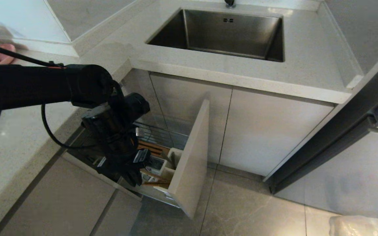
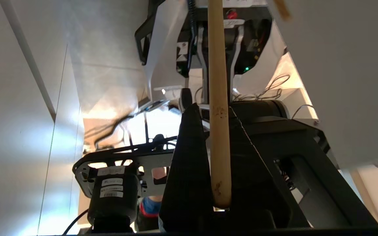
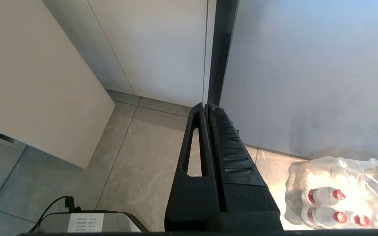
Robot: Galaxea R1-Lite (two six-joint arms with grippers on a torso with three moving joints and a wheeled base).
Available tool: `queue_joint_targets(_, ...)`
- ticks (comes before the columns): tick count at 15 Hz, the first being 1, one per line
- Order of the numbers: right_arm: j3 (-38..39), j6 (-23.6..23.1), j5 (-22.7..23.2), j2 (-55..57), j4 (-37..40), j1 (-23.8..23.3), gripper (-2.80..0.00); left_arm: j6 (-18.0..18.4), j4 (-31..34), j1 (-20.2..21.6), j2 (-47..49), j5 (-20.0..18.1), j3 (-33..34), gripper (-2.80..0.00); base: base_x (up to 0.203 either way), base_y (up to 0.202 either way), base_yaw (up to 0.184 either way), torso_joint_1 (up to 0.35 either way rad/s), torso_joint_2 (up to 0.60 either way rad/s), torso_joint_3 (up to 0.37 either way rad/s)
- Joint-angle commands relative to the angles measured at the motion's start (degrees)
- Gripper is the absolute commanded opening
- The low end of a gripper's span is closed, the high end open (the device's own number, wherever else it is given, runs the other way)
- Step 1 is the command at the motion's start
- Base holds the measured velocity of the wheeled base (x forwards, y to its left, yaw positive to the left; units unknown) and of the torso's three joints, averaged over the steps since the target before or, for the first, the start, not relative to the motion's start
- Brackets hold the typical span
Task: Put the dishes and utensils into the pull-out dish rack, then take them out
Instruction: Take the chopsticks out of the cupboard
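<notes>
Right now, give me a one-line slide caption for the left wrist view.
Left gripper shut on a wooden chopstick, with the pull-out dish rack's beige front panel alongside.

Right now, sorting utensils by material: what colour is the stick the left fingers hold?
Light brown wood chopstick, clearest in the left wrist view.

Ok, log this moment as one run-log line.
left gripper: shut on chopstick, over pull-out dish rack | right gripper: shut, parked above floor | rack: pulled out
</notes>
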Motion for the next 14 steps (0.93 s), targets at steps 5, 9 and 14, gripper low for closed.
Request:
queue_joint_targets(5,0.0,0.0,0.0,0.1,0.0,0.0,-2.80,-0.8,1.7,-1.1,-6.9,-0.1,-0.3,-2.80,0.000,0.000,0.000,0.000,0.00,0.000)
queue_joint_targets(9,0.0,0.0,0.0,0.0,0.0,0.0,-2.80,-1.2,1.8,-1.6,-11.1,-0.1,-0.4,-2.80,0.000,0.000,0.000,0.000,0.00,0.000)
queue_joint_targets(14,0.0,0.0,0.0,0.1,0.0,0.0,-2.80,-1.2,5.7,-2.5,-16.7,-0.1,-2.5,-2.80,0.000,0.000,0.000,0.000,0.00,0.000)
